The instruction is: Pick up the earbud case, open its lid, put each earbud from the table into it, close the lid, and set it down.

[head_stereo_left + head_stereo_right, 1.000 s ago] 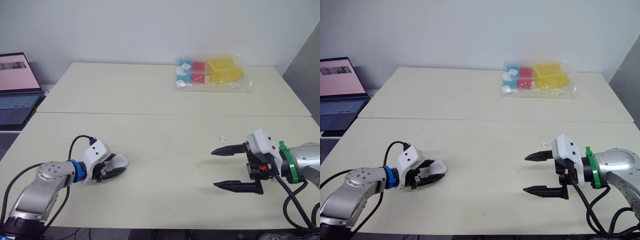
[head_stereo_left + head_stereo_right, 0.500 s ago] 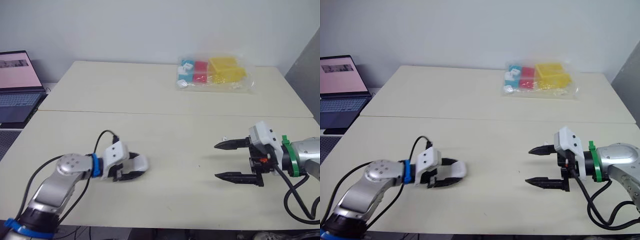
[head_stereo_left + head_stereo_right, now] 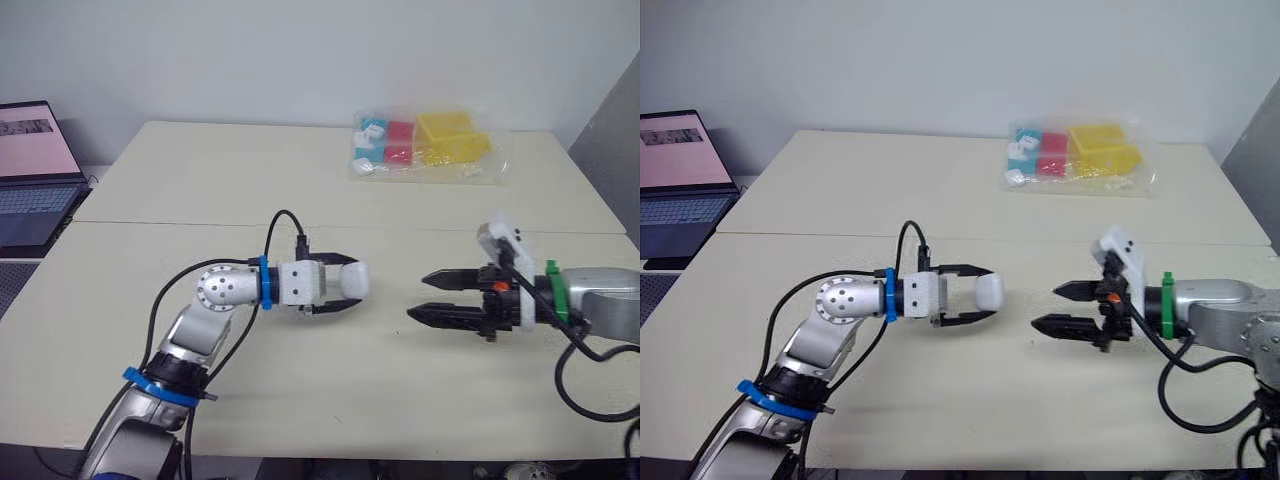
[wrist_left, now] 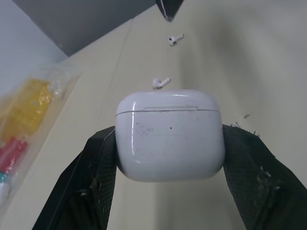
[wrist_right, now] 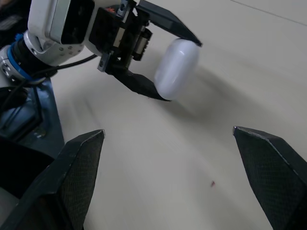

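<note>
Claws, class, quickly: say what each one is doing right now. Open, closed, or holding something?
Left claw: closed on the earbud case.
Right claw: open, holding nothing.

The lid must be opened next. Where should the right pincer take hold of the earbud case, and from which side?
Probably the lid, the narrow cap beyond the seam. The left pincer clamps the earbud case by its lower body, leaving that end free and facing the right pincer, so come straight in from the robot's right.

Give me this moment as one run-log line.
left gripper: shut on earbud case, lid closed | right gripper: open, facing case | earbuds: two loose on table
</note>
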You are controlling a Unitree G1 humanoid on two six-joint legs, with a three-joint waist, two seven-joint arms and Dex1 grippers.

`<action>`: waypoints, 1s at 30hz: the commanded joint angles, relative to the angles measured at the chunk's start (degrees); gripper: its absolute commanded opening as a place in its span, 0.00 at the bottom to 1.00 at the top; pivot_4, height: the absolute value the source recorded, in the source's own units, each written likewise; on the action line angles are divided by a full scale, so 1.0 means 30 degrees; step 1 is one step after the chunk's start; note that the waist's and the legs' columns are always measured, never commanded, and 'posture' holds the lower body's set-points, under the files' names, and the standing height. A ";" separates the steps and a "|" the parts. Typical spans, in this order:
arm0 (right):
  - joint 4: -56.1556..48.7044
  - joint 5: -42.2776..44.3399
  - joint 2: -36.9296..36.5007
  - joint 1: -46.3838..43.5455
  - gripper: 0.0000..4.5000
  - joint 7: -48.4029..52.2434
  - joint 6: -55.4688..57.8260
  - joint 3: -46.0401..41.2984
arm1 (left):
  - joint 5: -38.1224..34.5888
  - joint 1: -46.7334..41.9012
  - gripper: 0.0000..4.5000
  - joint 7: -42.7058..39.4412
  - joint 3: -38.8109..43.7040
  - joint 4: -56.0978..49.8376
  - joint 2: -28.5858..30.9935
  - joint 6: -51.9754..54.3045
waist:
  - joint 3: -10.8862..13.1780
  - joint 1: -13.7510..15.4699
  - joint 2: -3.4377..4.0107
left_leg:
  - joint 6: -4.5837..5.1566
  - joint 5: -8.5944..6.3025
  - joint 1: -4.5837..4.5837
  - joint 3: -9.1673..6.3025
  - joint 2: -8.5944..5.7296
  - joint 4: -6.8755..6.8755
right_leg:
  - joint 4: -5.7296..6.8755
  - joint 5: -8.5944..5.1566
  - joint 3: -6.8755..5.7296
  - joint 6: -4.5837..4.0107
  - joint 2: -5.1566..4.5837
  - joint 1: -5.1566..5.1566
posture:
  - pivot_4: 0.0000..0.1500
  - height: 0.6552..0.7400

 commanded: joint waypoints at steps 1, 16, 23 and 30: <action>0.0532 0.1642 0.1547 -0.1035 1.00 -0.3366 0.0223 0.0503 | 0.0481 -0.0710 0.62 0.0652 -0.0194 0.0351 -0.0587 -0.1791 | 0.0000 0.0003 0.0000 | 0.0000 0.0000 -0.0001 0.0006 -0.0002 0.0000 | 0.0008 0.0001 0.0006 0.0002 0.0000 -0.0007 | 1.00 1.00; 0.2243 0.3595 0.5271 -0.1329 1.00 -0.9111 -0.0688 0.1812 | 0.1658 -0.0720 0.62 0.2159 -0.0494 0.0407 -0.1197 -0.3114 | -0.0003 -0.0181 0.0005 | 0.0008 0.0005 -0.0193 -0.0011 -0.0003 0.0023 | 0.0084 0.0011 -0.0004 0.0010 0.0012 -0.0206 | 1.00 1.00; 0.2545 0.4315 0.5486 -0.1418 1.00 -0.9652 -0.1184 0.1859 | 0.1602 -0.0709 0.62 0.2252 -0.0468 0.0313 -0.1090 -0.3006 | -0.0003 -0.0199 0.0006 | 0.0008 0.0005 -0.0202 -0.0009 -0.0004 0.0022 | 0.0074 0.0012 -0.0004 0.0011 0.0013 -0.0207 | 1.00 1.00; 0.2907 0.4527 0.5316 -0.1203 0.63 -0.9699 -0.1161 0.2123 | 0.1425 -0.0767 0.62 0.2513 -0.0259 0.0145 -0.1115 -0.2816 | -0.0003 -0.0269 0.0006 | 0.0008 0.0005 -0.0202 -0.0012 -0.0003 0.0022 | 0.0077 0.0012 -0.0005 0.0012 0.0016 -0.0207 | 1.00 1.00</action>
